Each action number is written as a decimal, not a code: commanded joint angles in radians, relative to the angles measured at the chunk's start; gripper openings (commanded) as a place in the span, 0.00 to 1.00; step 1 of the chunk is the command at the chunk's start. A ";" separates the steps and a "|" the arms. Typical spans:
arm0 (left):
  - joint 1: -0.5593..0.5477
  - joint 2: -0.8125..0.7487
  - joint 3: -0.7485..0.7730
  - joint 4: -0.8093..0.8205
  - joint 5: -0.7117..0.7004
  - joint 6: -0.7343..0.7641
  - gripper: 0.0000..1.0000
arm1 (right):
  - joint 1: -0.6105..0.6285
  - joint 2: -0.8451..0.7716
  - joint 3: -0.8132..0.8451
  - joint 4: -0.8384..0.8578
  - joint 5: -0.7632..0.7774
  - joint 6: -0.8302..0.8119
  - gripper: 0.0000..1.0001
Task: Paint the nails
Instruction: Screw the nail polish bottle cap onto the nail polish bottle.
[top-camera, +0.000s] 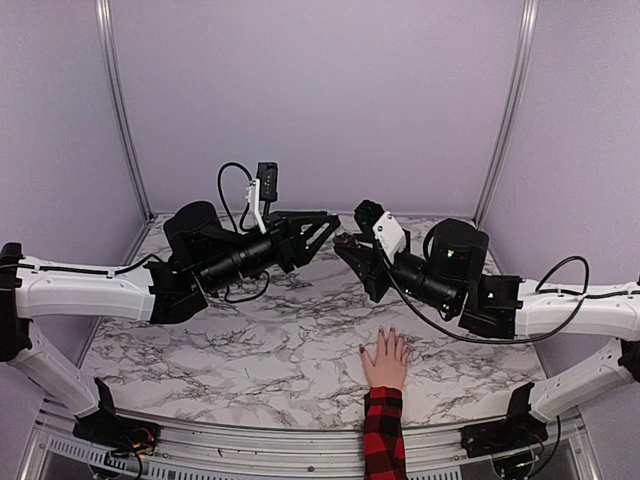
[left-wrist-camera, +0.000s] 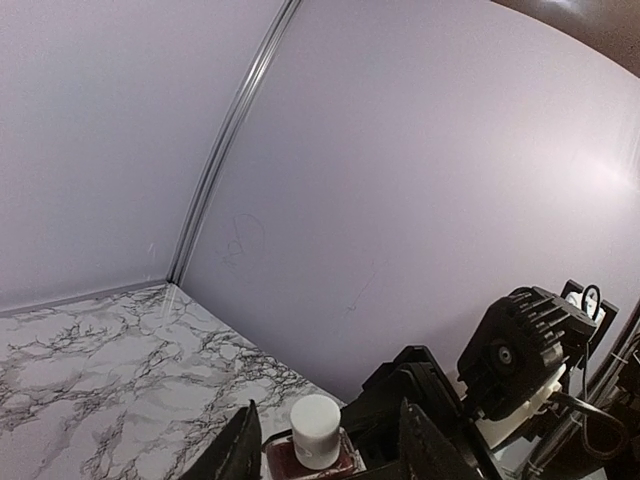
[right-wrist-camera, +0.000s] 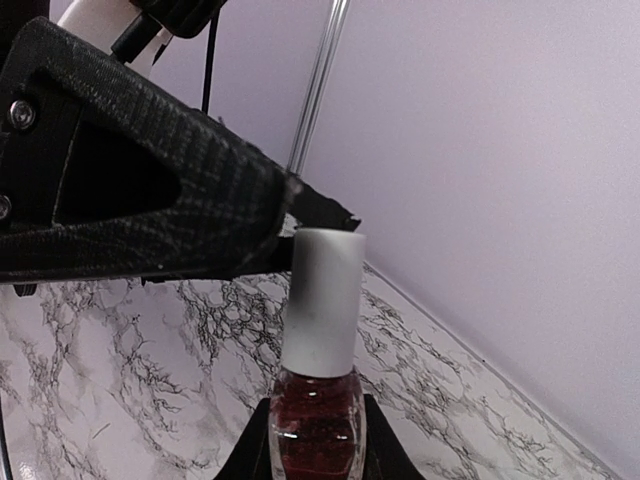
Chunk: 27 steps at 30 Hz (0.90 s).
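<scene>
close to you, a hand (top-camera: 385, 360) in a red and black sleeve (top-camera: 383, 435) lies flat on the table (top-camera: 250, 340), by its front edge. its nails (top-camera: 391, 329) are dark. further back, up above the table and well apart from the hand, your right claw (right-wrist-camera: 316, 450) is clenched on a small upright bottle (right-wrist-camera: 315, 410) of dark red polish. your left claw (left-wrist-camera: 330, 415) is released, with a finger on each side of the bottle's white cap (right-wrist-camera: 322, 300).
</scene>
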 joint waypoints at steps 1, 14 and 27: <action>0.001 0.017 0.035 0.010 -0.022 -0.029 0.46 | 0.012 -0.010 0.038 0.016 0.017 -0.018 0.00; 0.002 0.036 0.045 0.011 0.032 -0.023 0.18 | 0.015 -0.004 0.048 0.010 0.012 -0.023 0.00; -0.008 0.054 0.022 0.013 0.044 0.050 0.06 | 0.015 0.018 0.119 -0.037 0.020 0.010 0.00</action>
